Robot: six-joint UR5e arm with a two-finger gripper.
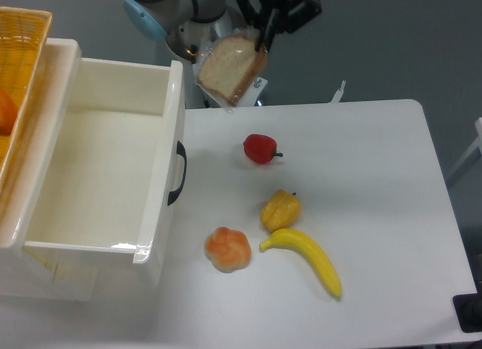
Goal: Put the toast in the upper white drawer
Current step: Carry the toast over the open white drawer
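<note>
The toast (228, 68), a pale bread slice with a brown crust in clear plastic wrap, hangs tilted in the air at the top of the view, above the table's far edge. My gripper (265, 34) is shut on its upper right corner, with the dark fingers coming down from the top. The upper white drawer (161, 206) stands pulled open at the left, its inside bare, its black curved handle (178, 172) facing right. The toast is to the right of the drawer's far right corner, not over the drawer's inside.
A yellow woven basket (19, 55) with an orange item sits at the far left above the drawer. On the white table lie a red pepper (260, 148), a yellow pepper (280, 210), a banana (310, 260) and a round orange-pink pastry (227, 249).
</note>
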